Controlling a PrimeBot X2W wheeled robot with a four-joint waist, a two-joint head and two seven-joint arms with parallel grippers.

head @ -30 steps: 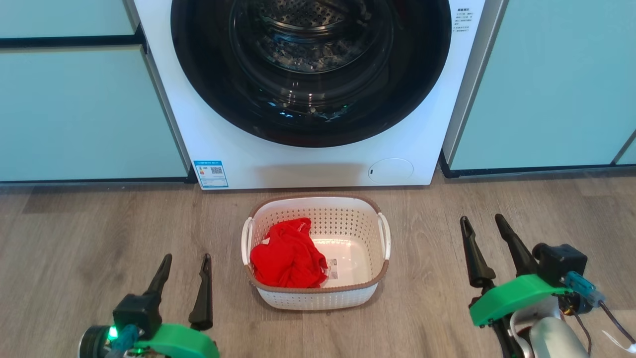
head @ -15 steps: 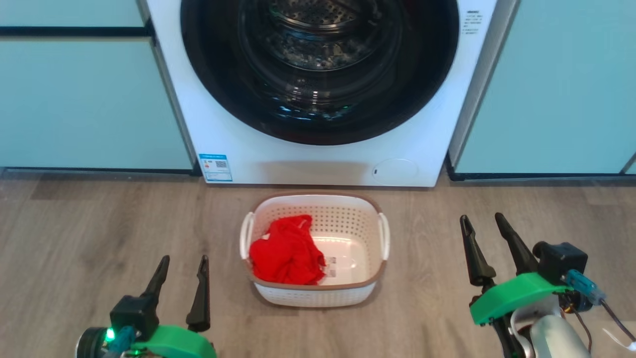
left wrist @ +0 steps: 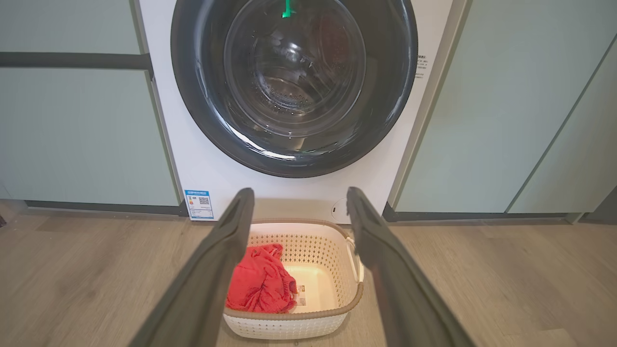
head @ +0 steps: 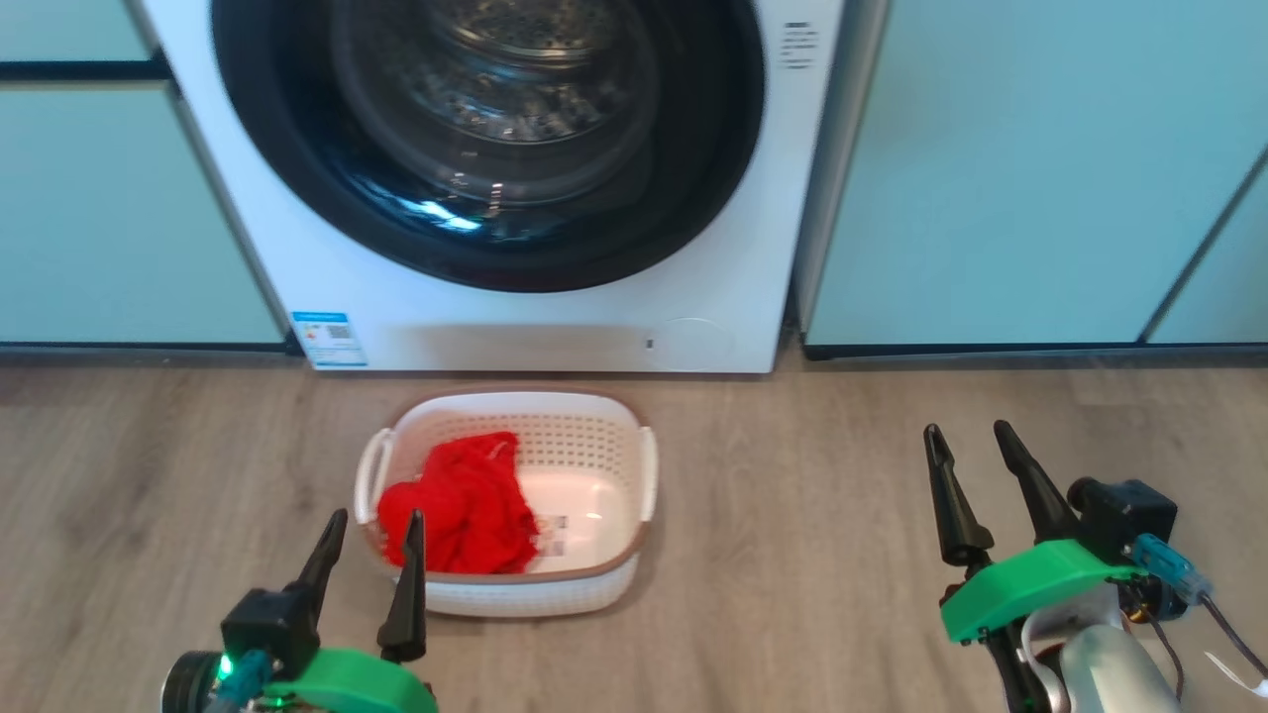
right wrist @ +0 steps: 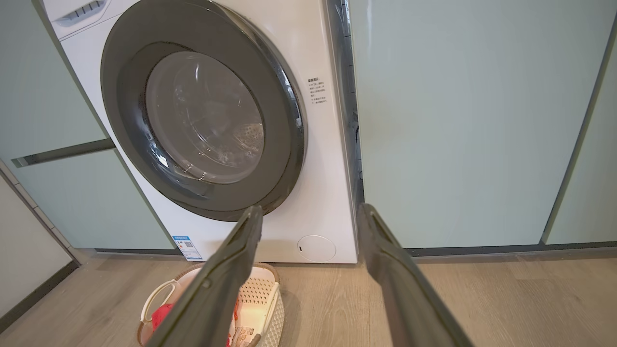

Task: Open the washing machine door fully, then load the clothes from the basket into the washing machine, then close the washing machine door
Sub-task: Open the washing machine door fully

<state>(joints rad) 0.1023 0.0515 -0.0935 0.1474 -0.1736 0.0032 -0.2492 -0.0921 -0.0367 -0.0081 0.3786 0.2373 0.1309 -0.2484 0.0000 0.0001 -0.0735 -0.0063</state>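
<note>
Wood-grain planks in grey-brown make up the floor (head: 792, 555), and it runs bare to the dark plinth line under the pale teal cabinets (head: 991, 178) that flank the washing machine (head: 555, 317) at 9 and 3 o'clock. We see the washing machine door (head: 490, 129) shut flat against the white front, its glossy black rim reaching nearly from edge to edge. A blue sticker (head: 328, 340) sits at the base at 7 o'clock of the door and a round flap (head: 695, 343) at 5 o'clock.

At 6 o'clock of the door, the basket (head: 515, 401) stands on the floor with a narrow strip of planks between it and the machine. The clothes (head: 461, 505) lie bunched in its 9 o'clock half, leaving the white bottom and a paper label bare on the other side.

Our left end effector (head: 376, 520) is at 7 o'clock in the head view with its fingers spread apart and nothing between them. Its inner finger crosses the basket's near corner there, and we cannot tell whether it touches. Our right end effector (head: 967, 431) is at 4 o'clock, likewise spread and empty, well apart from the basket, with open floor between them.
</note>
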